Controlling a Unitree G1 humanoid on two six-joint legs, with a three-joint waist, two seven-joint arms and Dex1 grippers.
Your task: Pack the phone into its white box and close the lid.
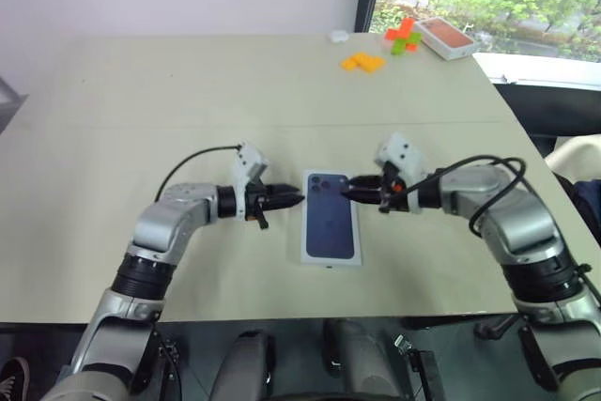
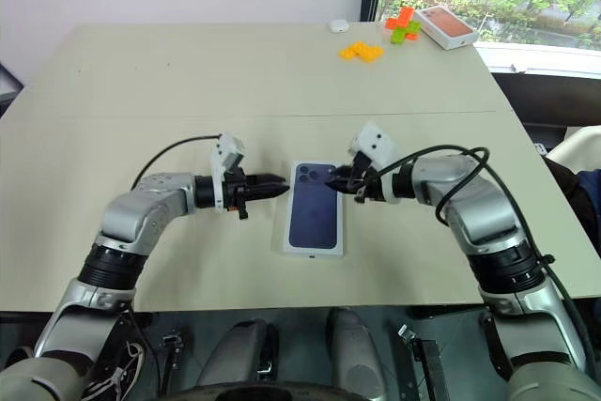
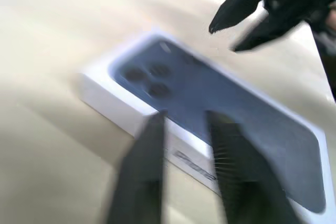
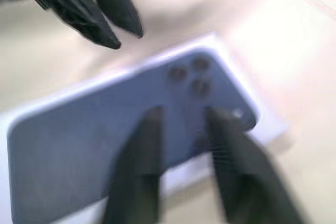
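Note:
The lid, white with a dark blue phone picture on top, lies flat on the table near the front and covers the white box beneath it. The phone itself is hidden. My left gripper hovers just off the lid's far left corner and points right, with its fingers apart and nothing between them. My right gripper faces it from the far right corner, slightly above the lid. It is open too, with a gap between its fingers. The two grippers' tips are close together over the end of the lid with the camera picture.
At the table's far right lie orange blocks, an orange and green block cluster and a white box with an orange-red top. A small white object sits near them. The beige table ends just in front of the lid.

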